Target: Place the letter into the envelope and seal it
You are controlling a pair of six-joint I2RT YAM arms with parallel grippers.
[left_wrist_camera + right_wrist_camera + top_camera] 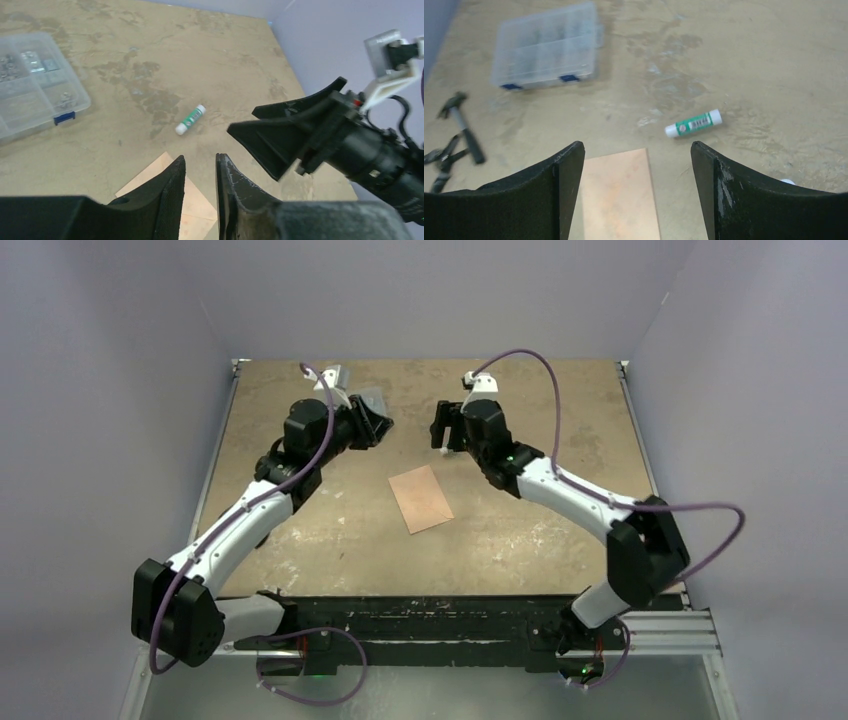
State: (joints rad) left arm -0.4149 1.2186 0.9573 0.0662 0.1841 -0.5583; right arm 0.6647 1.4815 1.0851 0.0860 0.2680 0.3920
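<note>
At the middle of the bench [530, 540] the envelope [421, 498] lies flat and closed, touched by neither arm. Farther back both arms hang above the surface. The left pincer [200, 172] has its fingers only narrowly parted, the right pincer [638, 157] is spread wide, and both are empty. A green-labelled glue stick [693, 123] lies near the envelope, not touching it.

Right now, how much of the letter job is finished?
Done, perhaps: only one pink paper lies flat, no open flap showing, so the letter may be inside. In hand: nothing; left claw and right claw are open. Left: confirming the seal.
</note>
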